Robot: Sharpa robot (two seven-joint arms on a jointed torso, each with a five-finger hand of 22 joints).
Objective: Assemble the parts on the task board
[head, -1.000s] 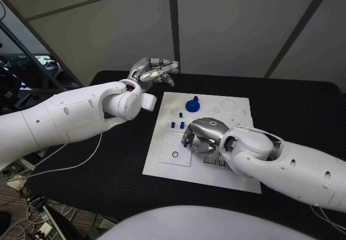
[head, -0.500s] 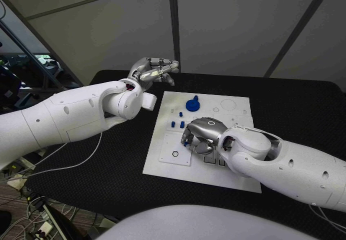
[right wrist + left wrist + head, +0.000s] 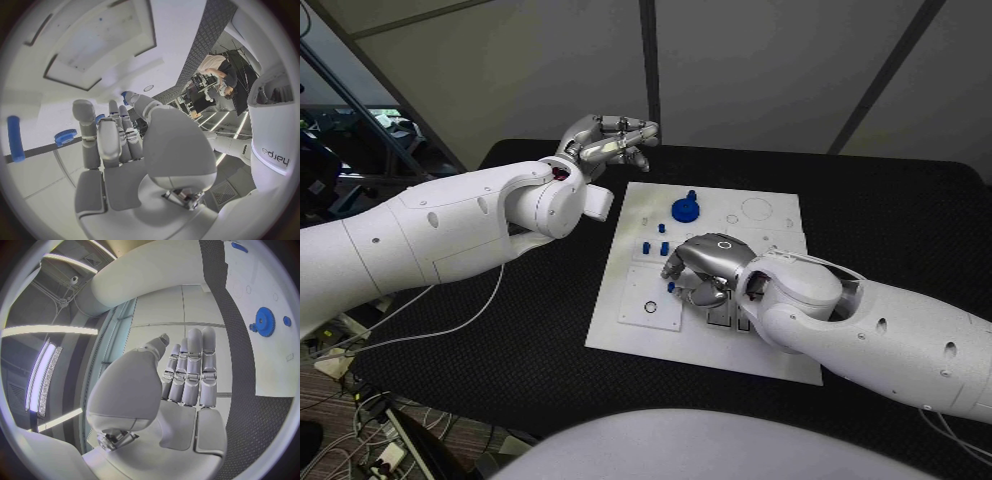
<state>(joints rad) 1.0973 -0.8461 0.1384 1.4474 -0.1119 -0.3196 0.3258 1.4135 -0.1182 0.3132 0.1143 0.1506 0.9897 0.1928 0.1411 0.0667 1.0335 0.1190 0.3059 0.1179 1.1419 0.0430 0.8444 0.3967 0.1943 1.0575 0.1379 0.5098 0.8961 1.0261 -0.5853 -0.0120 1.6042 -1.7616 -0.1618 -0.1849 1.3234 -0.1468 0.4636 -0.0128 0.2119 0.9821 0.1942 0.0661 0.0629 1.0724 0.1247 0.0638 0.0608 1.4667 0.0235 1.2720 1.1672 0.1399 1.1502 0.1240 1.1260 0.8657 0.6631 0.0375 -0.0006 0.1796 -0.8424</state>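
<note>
On white task board (image 3: 776,225), small blue parts (image 3: 685,210).

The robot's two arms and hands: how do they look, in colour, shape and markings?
Both arms are thick, rounded shells of glossy white with small dark dots on them. The left arm and right arm each end in a silver metallic hand: left hand, right hand. The fingers are segmented, with pale grey pads. Grey lettering marks the white shell in the right wrist view.
</note>
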